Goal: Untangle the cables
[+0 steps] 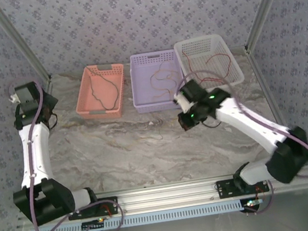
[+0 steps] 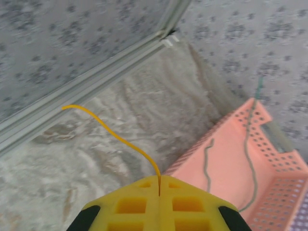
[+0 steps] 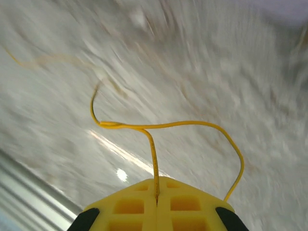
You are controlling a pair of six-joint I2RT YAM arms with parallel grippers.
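Cables lie one to a basket: you have one dark cable (image 1: 119,89) in the pink basket (image 1: 99,113), one orange cable (image 1: 162,71) in the purple basket (image 1: 152,104) and one red cable (image 1: 215,58) in the white basket (image 1: 201,41). The three baskets sit side by side at the far edge of the marbled table (image 1: 147,151).

Your left gripper (image 2: 159,185) has its fingers pressed together on a yellow cable (image 2: 115,137), which arcs up over the table's far left corner, beside the pink basket. Your right gripper (image 3: 156,187) is also pinched tight on a yellow cable (image 3: 192,124), which loops out and back past the fingers. You cannot tell whether both are one wire.
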